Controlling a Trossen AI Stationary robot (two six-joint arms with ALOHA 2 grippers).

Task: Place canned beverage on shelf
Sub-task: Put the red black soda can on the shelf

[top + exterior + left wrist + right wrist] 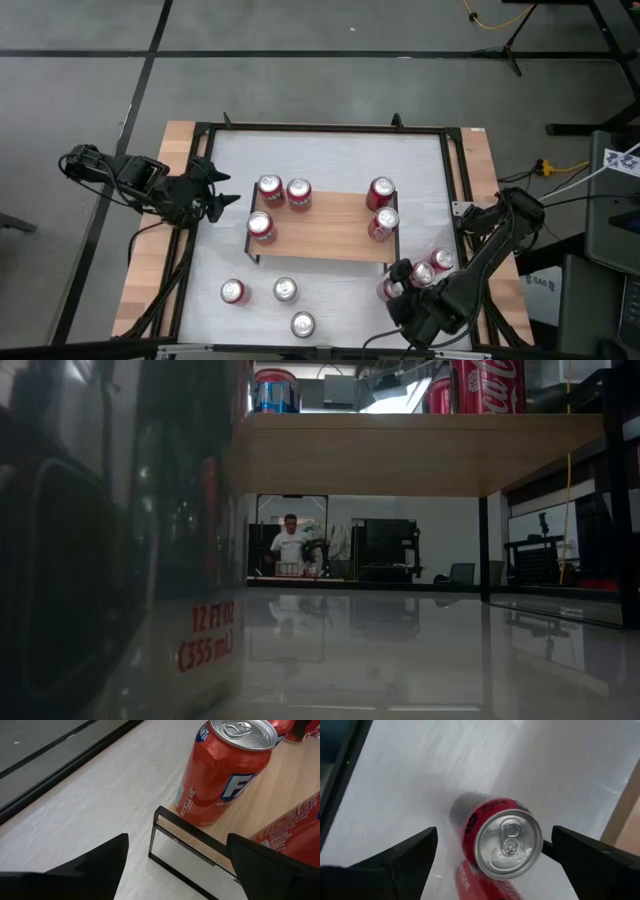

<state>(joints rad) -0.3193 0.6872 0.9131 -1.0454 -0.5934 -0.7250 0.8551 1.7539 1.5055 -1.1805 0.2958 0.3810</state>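
The right gripper [397,283] hangs over the table's [330,150] near right corner, fingers [405,857] spread wide on either side of an upright red can [500,836] that stands on the white top, not yet clamped; two more cans [441,261] stand just beside it; the shelf [325,226] sits mid-table with five cans on its plank; three cans [285,290] stand near left; the left gripper [222,191] waits by the shelf's far left corner, fingers [95,862] apart, empty.
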